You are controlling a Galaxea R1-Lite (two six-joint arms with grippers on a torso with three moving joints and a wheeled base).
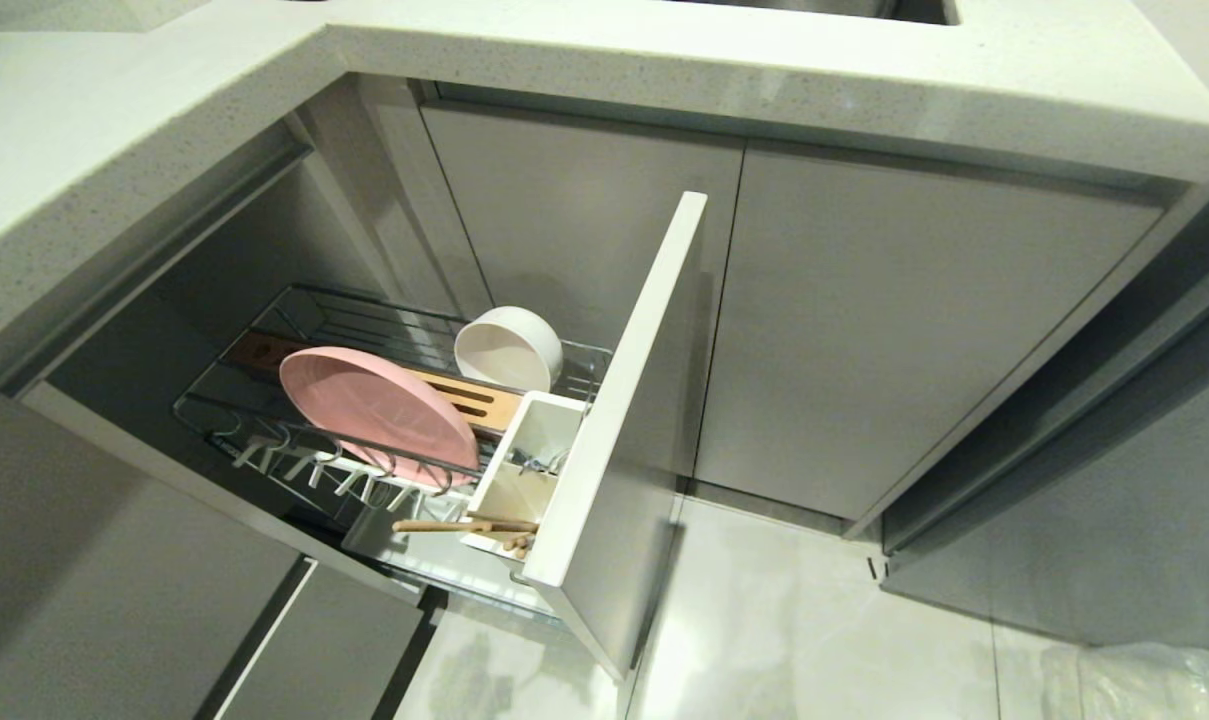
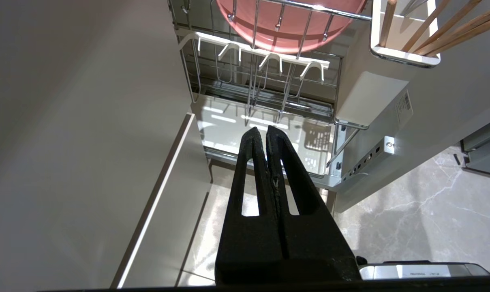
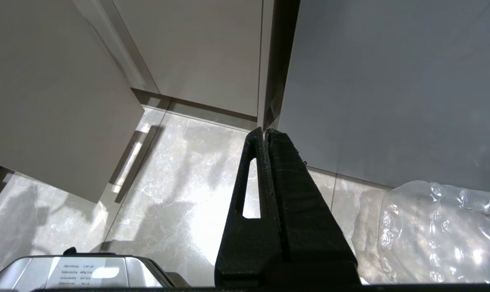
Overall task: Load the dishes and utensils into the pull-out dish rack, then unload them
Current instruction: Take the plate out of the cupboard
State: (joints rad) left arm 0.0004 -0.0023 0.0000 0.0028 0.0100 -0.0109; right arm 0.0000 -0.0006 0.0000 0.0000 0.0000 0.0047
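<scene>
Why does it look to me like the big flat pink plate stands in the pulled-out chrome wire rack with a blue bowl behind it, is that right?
Nearly. The big flat pink plate does stand in the pulled-out chrome wire rack, but the round bowl behind it is plain cream-white, not blue. The head view shows it.

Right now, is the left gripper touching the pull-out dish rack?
Apart. In the left wrist view the shut left gripper hangs short of the pull-out dish rack, with open space and floor between its tips and the wires.

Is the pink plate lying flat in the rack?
No, the pink plate stands on edge, leaning between the wires of the rack.
</scene>
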